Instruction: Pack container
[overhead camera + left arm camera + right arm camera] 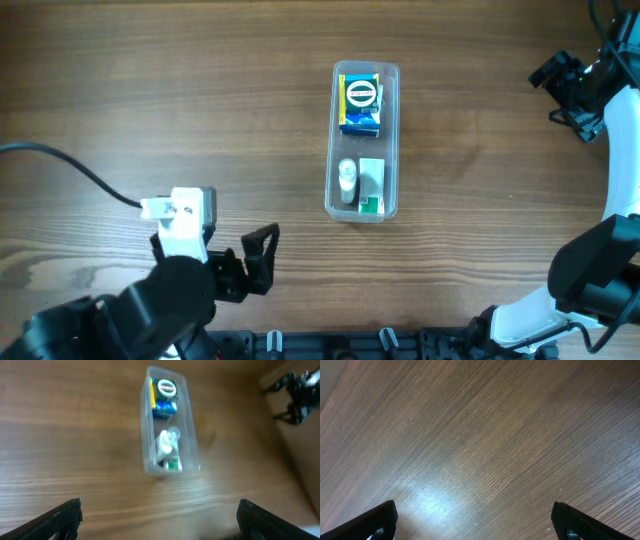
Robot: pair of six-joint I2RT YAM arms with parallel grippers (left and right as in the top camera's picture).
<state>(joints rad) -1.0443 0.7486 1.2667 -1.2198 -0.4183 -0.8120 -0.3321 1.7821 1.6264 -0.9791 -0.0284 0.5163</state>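
The clear plastic container (pixel 390 140) lies lengthwise on the wooden table, right of centre. Inside it are a blue and yellow box (pixel 360 104) at the far end, and a small clear bottle (pixel 347 180) beside a white and green box (pixel 372 187) at the near end. The container also shows in the left wrist view (pixel 189 435), blurred. My left gripper (pixel 262 255) is open and empty at the near left, well away from the container. My right gripper (pixel 556 78) is at the far right; the right wrist view shows its jaws (pixel 475 520) open over bare wood.
A black cable (pixel 70 170) runs across the table at the left. The right arm's base (pixel 590 280) stands at the near right. The table's near edge carries a black rail (pixel 380 342).
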